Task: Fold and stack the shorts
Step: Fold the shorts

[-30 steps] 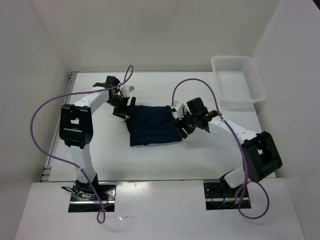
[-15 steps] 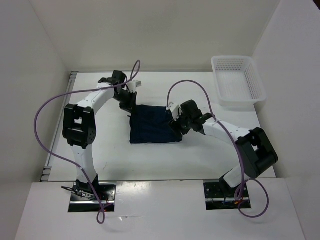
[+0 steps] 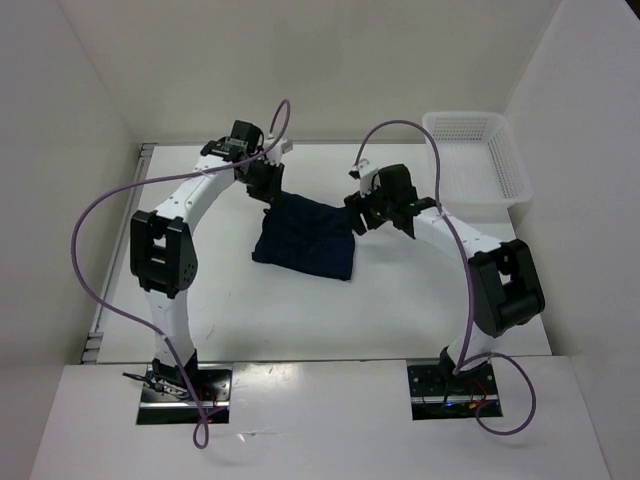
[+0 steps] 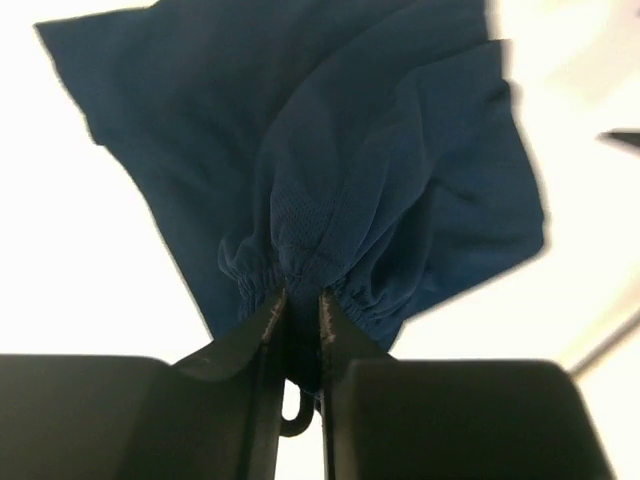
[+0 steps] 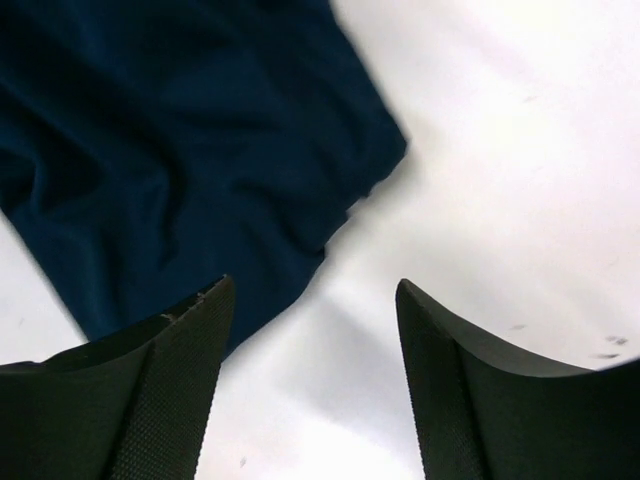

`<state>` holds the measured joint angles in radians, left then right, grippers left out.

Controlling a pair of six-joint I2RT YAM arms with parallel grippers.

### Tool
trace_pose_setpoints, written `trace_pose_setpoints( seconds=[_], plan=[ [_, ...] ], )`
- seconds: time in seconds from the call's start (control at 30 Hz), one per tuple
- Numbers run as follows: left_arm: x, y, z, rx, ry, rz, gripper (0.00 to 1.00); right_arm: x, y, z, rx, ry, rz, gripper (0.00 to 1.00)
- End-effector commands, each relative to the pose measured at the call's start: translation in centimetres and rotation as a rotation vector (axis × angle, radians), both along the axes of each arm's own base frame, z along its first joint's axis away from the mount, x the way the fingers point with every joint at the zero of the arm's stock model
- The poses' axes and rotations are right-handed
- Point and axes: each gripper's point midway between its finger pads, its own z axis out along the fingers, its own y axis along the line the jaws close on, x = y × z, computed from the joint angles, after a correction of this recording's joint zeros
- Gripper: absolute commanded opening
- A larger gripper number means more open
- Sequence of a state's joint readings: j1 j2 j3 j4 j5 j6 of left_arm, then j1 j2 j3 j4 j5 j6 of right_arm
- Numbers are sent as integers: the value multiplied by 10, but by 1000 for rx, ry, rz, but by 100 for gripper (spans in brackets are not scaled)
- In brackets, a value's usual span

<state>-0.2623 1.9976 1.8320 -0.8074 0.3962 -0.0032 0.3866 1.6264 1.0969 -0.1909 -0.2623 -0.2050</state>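
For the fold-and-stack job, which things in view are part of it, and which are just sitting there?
Part of the job:
- shorts, dark navy
- left gripper, pinched shut on their gathered edge
- right gripper, open at their other side, holding nothing

Just lying about:
- white mesh basket, far right corner
- table

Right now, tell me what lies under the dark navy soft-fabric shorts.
White tabletop shows all around the shorts, whose gathered edge the left gripper pinches. Anything beneath the spread cloth is covered.
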Motion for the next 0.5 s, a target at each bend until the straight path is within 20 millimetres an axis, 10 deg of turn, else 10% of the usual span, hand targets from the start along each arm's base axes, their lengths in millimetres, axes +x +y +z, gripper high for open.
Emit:
trace_pose_setpoints(
  seconds=[0.0,0.17,0.47],
  plan=[
    [28,23,-39,62,2,68,23,33,4,14,51,-61,-56,70],
    [59,36,-51,101,-43,120,34,68,2,21,69,-137,-166,62],
    [58,39,-68,117,-21,124,45,111,3,16,103,-159,-283,53]
  ],
)
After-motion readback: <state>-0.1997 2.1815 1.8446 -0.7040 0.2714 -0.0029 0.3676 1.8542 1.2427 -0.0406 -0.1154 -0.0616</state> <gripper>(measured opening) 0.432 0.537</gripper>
